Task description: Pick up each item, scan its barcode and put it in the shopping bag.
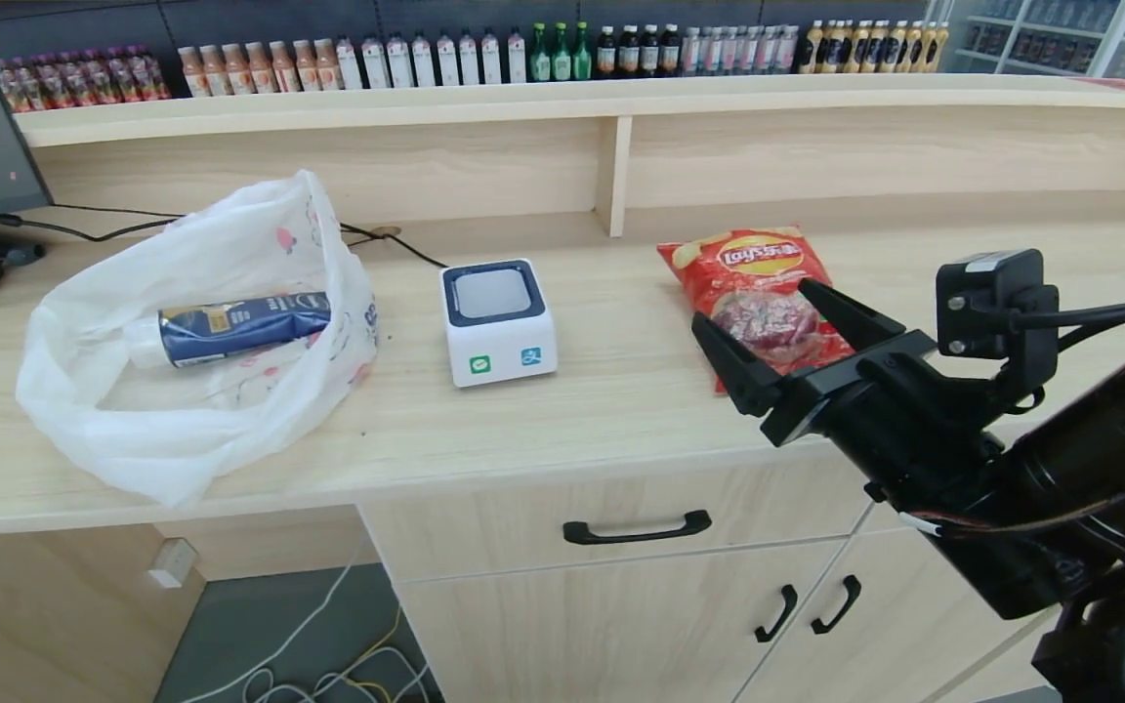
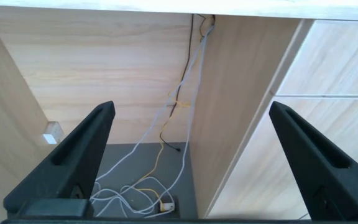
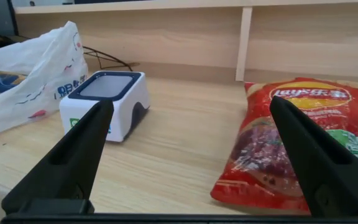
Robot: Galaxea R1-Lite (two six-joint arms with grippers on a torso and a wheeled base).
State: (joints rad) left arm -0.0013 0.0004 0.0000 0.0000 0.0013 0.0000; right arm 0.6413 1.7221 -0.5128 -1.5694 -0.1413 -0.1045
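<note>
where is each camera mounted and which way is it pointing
Head view: on the head, looking forward and down at the counter with shopping bag, scanner and chips bag; open right gripper at right.
Left wrist view: on the left wrist, facing cables in the recess under the counter; open left gripper frames it.
Right wrist view: on the right wrist, facing scanner and chips bag across the counter, past its own fingers.
Shared: head and right wrist views both show shopping bag, scanner, chips bag.

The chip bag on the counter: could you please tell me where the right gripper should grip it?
Probably from above, pinching across its narrow width: the chip bag lies flat, lengthwise away from the robot, ahead of the open right gripper.
</note>
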